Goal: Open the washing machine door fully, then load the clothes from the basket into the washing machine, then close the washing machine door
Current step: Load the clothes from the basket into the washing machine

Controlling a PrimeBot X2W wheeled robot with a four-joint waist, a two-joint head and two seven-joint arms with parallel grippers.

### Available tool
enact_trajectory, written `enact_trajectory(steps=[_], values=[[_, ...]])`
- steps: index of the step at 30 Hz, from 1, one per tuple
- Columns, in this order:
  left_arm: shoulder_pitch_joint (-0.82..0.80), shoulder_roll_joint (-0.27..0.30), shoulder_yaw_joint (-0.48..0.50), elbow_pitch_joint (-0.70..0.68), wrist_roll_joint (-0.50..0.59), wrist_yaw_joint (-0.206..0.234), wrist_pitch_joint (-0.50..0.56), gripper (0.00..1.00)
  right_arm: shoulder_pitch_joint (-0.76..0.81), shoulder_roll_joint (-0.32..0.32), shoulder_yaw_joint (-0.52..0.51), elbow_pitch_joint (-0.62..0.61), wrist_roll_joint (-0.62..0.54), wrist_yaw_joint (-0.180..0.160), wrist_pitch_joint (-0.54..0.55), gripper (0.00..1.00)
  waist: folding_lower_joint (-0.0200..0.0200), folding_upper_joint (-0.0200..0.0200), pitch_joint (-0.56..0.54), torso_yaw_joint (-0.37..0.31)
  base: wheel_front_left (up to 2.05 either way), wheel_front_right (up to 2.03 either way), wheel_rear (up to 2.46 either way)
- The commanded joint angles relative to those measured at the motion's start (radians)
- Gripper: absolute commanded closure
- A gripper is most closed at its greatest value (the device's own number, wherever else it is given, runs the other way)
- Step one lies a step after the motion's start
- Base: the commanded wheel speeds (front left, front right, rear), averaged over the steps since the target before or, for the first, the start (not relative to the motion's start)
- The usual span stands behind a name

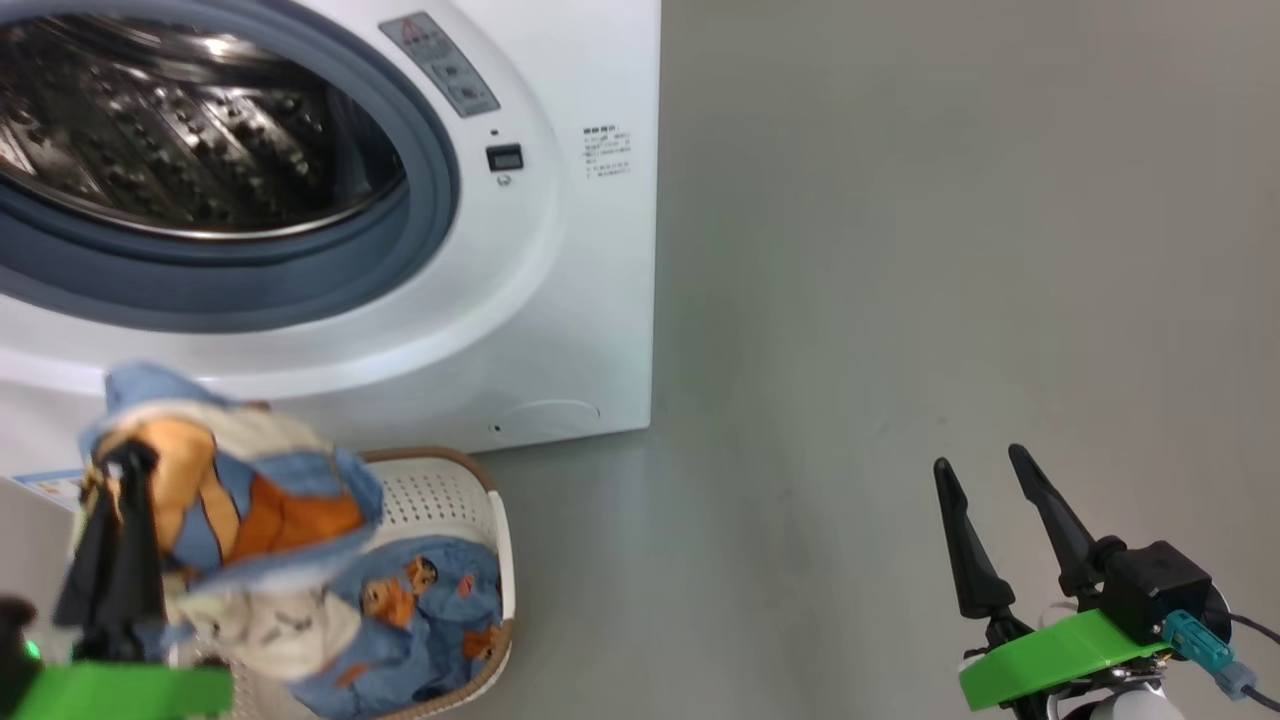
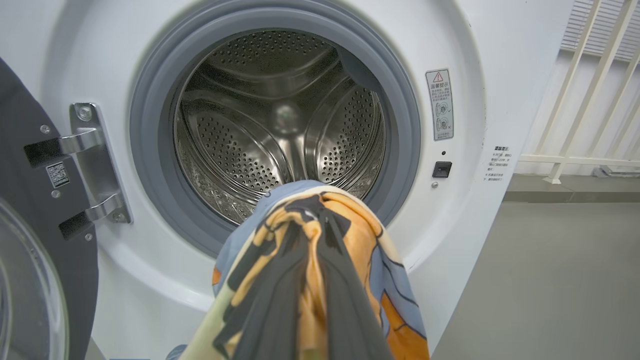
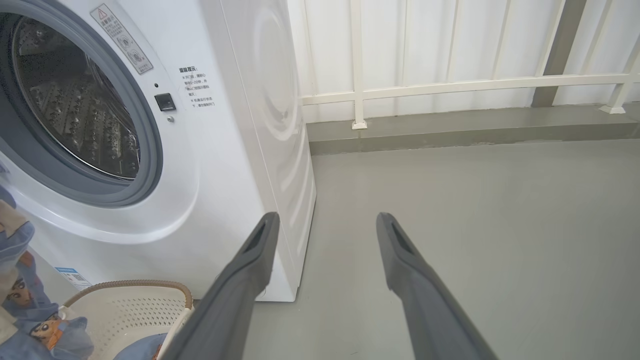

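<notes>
I am clamping my left gripper [image 1: 128,465] shut on a light-blue garment [image 1: 260,490] with orange cartoon prints, holding it at the lower left of the head view, above the cream basket [image 1: 440,490]. More clothes [image 1: 420,610] are lying in that basket, which is sitting on the floor [image 1: 900,250] just in front of the washing machine [image 1: 570,300]. In my left wrist view the fabric is draping over my fingers [image 2: 345,310] at the bottom centre, facing the steel drum [image 2: 280,130]. The washing machine door [image 2: 30,210] is standing open at the left edge. My right gripper [image 1: 978,460] is hovering at the lower right over bare floor, jaws spread wide, gripping nothing.
</notes>
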Motion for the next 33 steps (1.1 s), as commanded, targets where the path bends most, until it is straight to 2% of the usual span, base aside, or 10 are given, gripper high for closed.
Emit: enact_trajectory(steps=[1, 12, 20, 28, 33], values=[[-0.076, 0.038, 0.03, -0.012, 0.005, 0.005, -0.012, 1.0, -0.032, -0.002, 0.029, -0.031, 0.008, 0.002, -0.005, 0.0, 0.0, 0.0, 0.039, -0.006, 0.0, 0.0, 0.0], [-0.422, 0.165, 0.039, 0.131, -0.013, 0.005, -0.012, 1.0, -0.086, -0.002, 0.059, -0.072, 0.019, 0.002, -0.005, 0.0, 0.0, 0.0, 0.203, -0.049, 0.0, 0.0, 0.0], [-0.639, 0.261, 0.004, 0.26, -0.056, 0.005, -0.012, 1.0, -0.111, -0.002, 0.068, -0.102, 0.034, 0.002, -0.005, 0.0, 0.0, 0.0, 0.331, -0.073, 0.0, 0.0, 0.0], [-0.818, 0.312, -0.1, 0.379, -0.116, 0.005, -0.012, 1.0, -0.149, -0.002, 0.089, -0.121, 0.036, 0.002, -0.005, 0.0, 0.0, 0.0, 0.44, -0.075, 0.0, 0.0, 0.0], [-0.952, 0.354, -0.202, 0.537, -0.177, 0.005, 0.01, 1.0, -0.163, -0.002, 0.113, -0.118, 0.046, 0.002, -0.005, 0.0, 0.0, 0.0, 0.483, -0.087, 0.0, 0.0, 0.0]])
